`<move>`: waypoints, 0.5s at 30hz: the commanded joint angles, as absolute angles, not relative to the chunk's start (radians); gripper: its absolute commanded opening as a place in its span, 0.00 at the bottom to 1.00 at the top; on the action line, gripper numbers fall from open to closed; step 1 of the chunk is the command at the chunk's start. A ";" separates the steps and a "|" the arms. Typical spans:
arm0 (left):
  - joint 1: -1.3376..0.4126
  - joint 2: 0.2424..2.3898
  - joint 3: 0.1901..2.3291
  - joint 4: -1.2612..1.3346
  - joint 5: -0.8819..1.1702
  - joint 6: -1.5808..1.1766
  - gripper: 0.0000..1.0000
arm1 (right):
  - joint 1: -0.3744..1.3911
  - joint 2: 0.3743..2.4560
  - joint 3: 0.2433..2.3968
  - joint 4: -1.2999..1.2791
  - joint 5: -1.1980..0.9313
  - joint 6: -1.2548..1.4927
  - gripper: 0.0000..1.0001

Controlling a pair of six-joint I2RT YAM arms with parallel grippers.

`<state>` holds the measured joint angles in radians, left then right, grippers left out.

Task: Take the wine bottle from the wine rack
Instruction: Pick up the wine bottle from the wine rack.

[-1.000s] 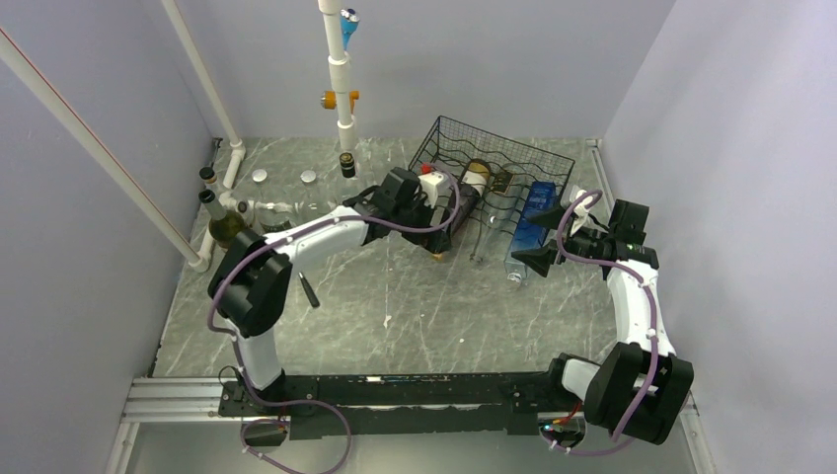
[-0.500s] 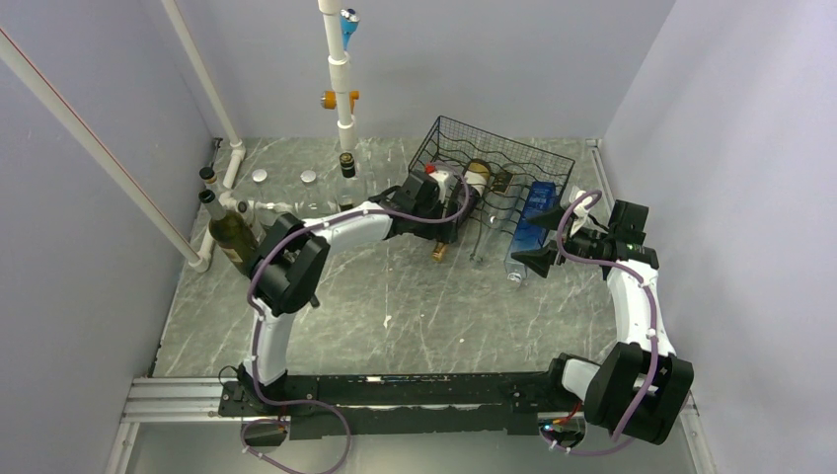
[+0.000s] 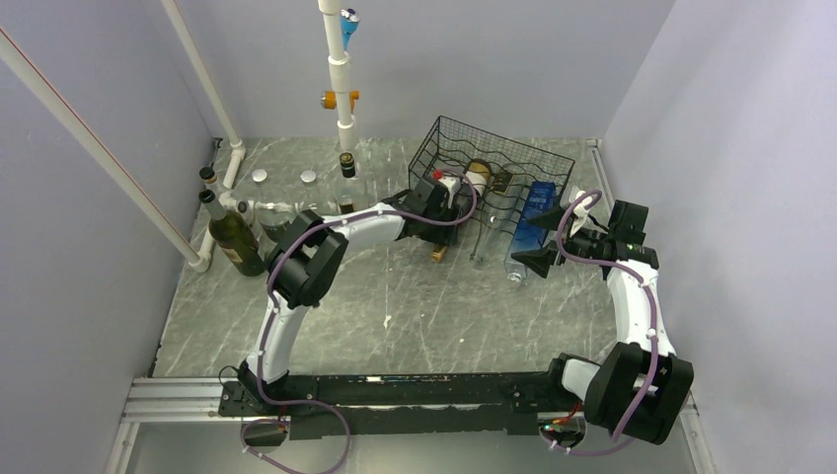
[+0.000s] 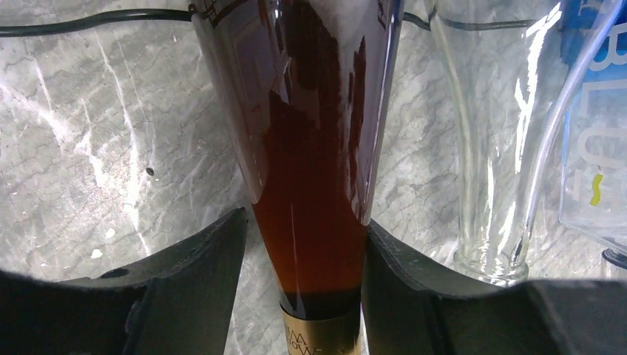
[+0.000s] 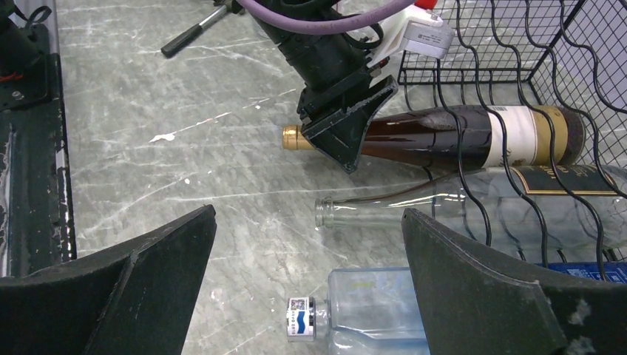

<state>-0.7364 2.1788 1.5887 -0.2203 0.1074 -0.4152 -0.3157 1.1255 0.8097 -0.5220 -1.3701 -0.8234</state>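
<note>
Top external view, change: the left arm (image 3: 355, 225) has swung its elbow to the right and away from its base over the last second. The left gripper (image 5: 344, 137) has come further in at the front of the rack (image 3: 503, 148).
Unchanged: the right arm and the wine bottle (image 4: 310, 148) lie where they were a second ago.
Newly uncovered: a green bottle (image 3: 235, 242) standing at the left of the table (image 3: 395, 306), mostly behind the arm a second ago.
Right gripper (image 3: 530, 237): spread wide and holding nothing, above the table before the rack's right end.
Left gripper: its fingers (image 4: 200, 274) are on both sides of the wine bottle where the shoulder narrows to the neck, not yet closed on it.
Wine bottle: lying in the rack's bottom row. Its gold-capped neck pokes out over the table toward the arms. It holds dark red-brown liquid and has a white and gold label.
Other rack contents: a clear glass bottle (image 5: 384, 211) just to the right, apparently empty, its neck also out. It has a black and gold label.
Blue bottle (image 5: 370, 310): lying furthest right, with a white cap; whether it is in the rack or beside it is unclear.
Cut off: the left wrist view crops the wine bottle's cap and base, and the right wrist view crops the blue bottle.
Hidden: in the top view the left fingers are under the wrist and cable.
Hard to make out: objects in the rack's upper row.
</note>
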 commanded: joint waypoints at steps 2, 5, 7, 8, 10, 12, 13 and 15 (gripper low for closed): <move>-0.749 2.200 1.610 -0.195 0.090 -0.434 0.58 | -0.322 1.118 0.817 -0.514 -1.407 -0.853 1.00; -0.753 2.207 1.602 -0.187 0.086 -0.436 0.58 | -0.322 1.117 0.816 -0.514 -1.407 -0.854 1.00; -0.756 2.207 1.596 -0.184 0.079 -0.433 0.57 | -0.322 1.118 0.815 -0.514 -1.407 -0.855 1.00; -0.758 2.207 1.593 -0.184 0.077 -0.430 0.57 | -0.321 1.118 0.815 -0.514 -1.407 -0.854 1.00; -0.760 2.207 1.589 -0.183 0.073 -0.425 0.57 | -0.322 1.117 0.815 -0.514 -1.405 -0.854 1.00; -0.763 2.206 1.586 -0.183 0.065 -0.421 0.58 | -0.321 1.116 0.815 -0.514 -1.405 -0.853 1.00; -0.763 2.206 1.586 -0.183 0.063 -0.420 0.58 | -0.322 1.116 0.815 -0.514 -1.406 -0.853 1.00; -0.764 2.207 1.584 -0.180 0.064 -0.421 0.59 | -0.322 1.116 0.815 -0.514 -1.406 -0.853 1.00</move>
<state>-0.7536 2.1860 1.5883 -0.2005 0.0803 -0.4164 -0.3157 1.1255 0.8097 -0.5220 -1.3701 -0.8238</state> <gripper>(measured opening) 0.581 0.994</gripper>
